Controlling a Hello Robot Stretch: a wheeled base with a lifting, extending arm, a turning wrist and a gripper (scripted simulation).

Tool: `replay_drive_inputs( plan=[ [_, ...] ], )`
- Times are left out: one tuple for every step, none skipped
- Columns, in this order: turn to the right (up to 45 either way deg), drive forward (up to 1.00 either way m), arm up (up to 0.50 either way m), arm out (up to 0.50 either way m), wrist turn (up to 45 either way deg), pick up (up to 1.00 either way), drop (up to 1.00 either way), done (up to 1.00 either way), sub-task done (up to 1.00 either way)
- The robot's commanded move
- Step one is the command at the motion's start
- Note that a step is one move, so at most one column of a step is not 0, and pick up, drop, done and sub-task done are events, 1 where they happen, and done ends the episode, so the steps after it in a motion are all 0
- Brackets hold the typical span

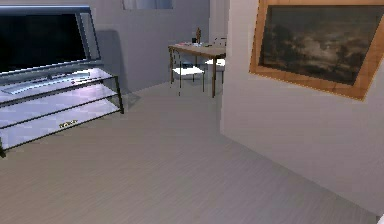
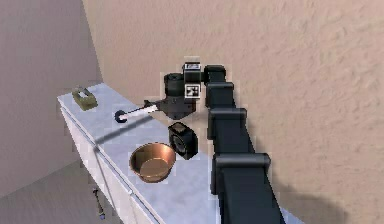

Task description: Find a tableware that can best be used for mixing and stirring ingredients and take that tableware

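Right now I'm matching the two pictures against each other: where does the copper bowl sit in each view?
Arm side view: the copper bowl sits low, left of centre, on the white counter, left of the dark arm.
Forward view: looks toward a television and a far table.
Shared landmark: none that's clear.

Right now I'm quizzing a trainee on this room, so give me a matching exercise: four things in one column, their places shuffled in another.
Things: 1 television; 2 framed picture; 3 copper bowl; 4 table.
Places: A on the white counter; B on the wall, forward view's right; C far across the room, with chairs; D on a glass stand, forward view's left.
Pairs: 1-D; 2-B; 3-A; 4-C.
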Motion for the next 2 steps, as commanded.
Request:
replay_drive_inputs(
  plan=[
    [0.0,0.0,0.0,0.0,15.0,0.0,0.0,0.0,0.0],
    [0.0,0.0,-0.3,0.0,0.0,0.0,0.0,0.0,0.0]
  ],
)
